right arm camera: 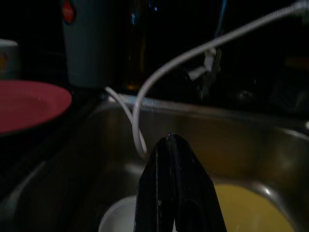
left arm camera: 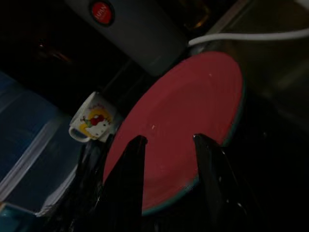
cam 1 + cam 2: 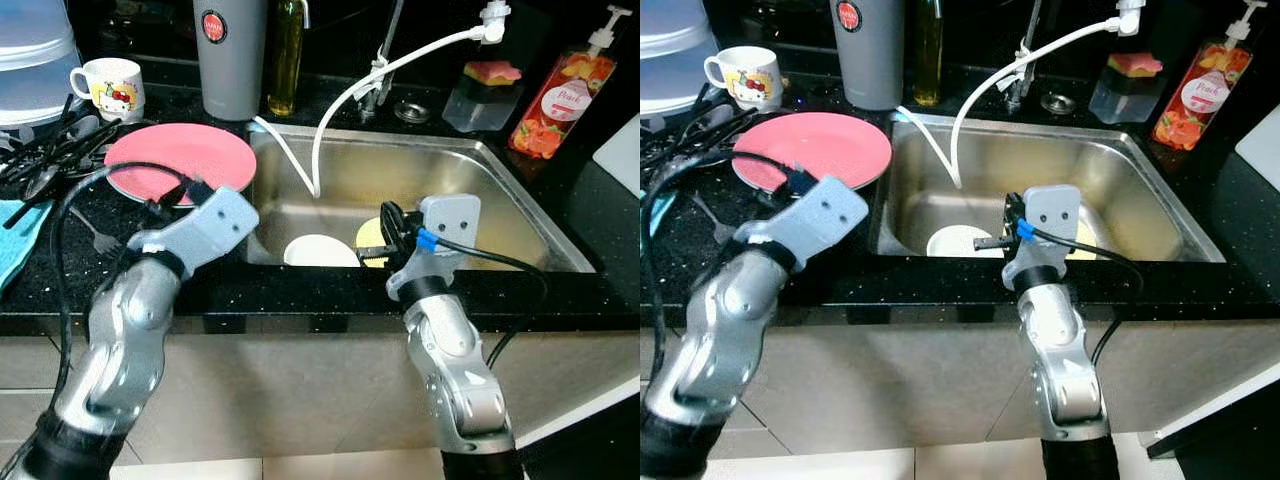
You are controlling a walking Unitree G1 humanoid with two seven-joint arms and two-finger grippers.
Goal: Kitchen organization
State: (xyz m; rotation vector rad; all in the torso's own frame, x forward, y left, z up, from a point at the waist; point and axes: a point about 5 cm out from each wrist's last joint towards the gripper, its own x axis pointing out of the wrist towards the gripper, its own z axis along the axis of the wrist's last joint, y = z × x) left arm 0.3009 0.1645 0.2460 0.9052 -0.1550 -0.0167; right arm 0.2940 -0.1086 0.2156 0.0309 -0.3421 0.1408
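Your organizing is barely begun — round pink plate [image 3: 180, 158] sits on the black counter, white bowl [image 3: 320, 251] in the steel sink [image 3: 520, 205]. Left gripper [image 2: 169, 145] spread, empty; right gripper [image 1: 176, 191] closed, empty.

Left pincer [image 2: 166, 145] spread open, right pincer [image 1: 177, 145] closed, both arms raised forward.

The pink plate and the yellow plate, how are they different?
The pink plate lies on the black counter left of the sink; the yellow plate lies down inside the sink. The pink plate is in plain sight; the yellow plate is partly hidden behind the right gripper. Both are round.
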